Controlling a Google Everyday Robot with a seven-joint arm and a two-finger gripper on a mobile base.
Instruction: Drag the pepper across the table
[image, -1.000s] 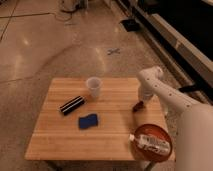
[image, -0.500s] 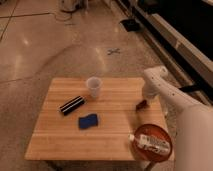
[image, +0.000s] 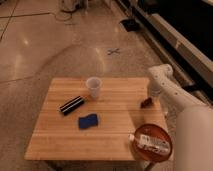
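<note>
Having shifted right since a second ago, now hanging at the table's right edge — the gripper, finger state impossible to tell — right over the pepper, its long axis lying roughly left-right.

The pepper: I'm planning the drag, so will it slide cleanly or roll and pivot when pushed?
The pepper looks small and tapered, so it is probably light and may pivot or roll rather than track straight. The table looks smooth, so it should slide easily. The gripper is right at it near the right edge; overshoot might drop it.
</note>
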